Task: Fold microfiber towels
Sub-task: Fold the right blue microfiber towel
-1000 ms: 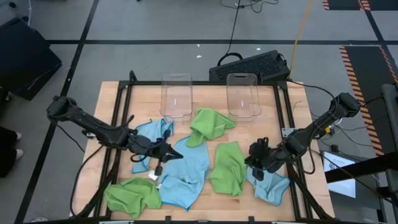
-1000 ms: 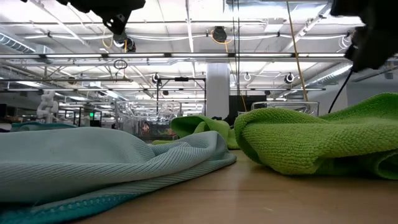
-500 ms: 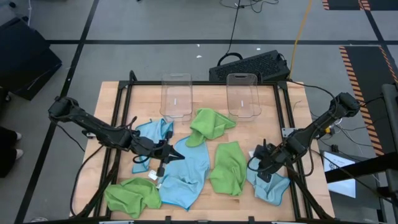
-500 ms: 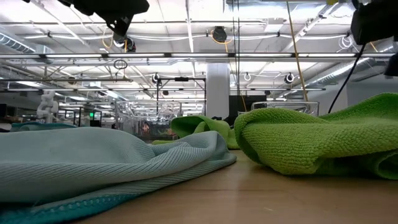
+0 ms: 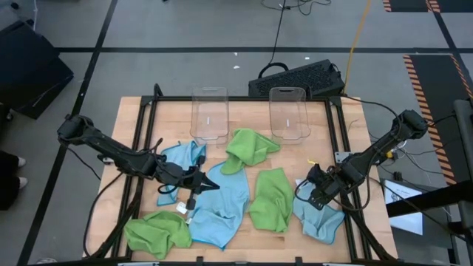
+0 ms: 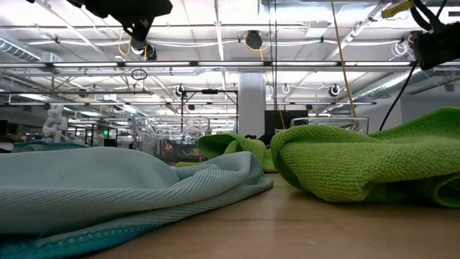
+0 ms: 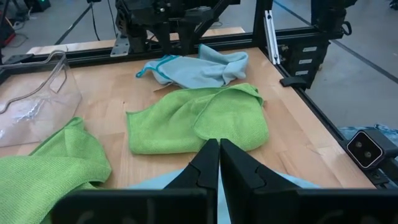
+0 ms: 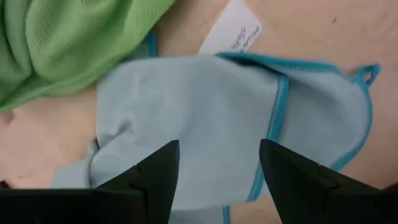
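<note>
Several microfiber towels lie crumpled on the wooden table: lime green ones at the far centre (image 5: 250, 148), centre right (image 5: 270, 199) and near left (image 5: 157, 233), light blue ones at the centre (image 5: 222, 207), left (image 5: 183, 157) and near right (image 5: 321, 222). My left gripper (image 5: 213, 185) hovers shut above the central blue towel, its closed fingertips (image 7: 219, 155) with nothing seen between them. My right gripper (image 5: 318, 193) points down, open, above the near-right blue towel (image 8: 205, 118), whose white tag (image 8: 233, 28) shows. Its fingers (image 8: 155, 180) stand clear of the cloth.
Two clear plastic bins (image 5: 210, 114) (image 5: 288, 112) stand at the table's far edge. A black metal frame (image 5: 144, 148) runs around the tabletop. A dark case (image 5: 299, 77) lies on the floor beyond. Bare wood shows near the bins and along the right edge.
My right gripper has shifted a little toward the table's right edge, tipped from slanting to pointing nearly straight down while rolling, and its fingers have parted. The towels lie as before.
</note>
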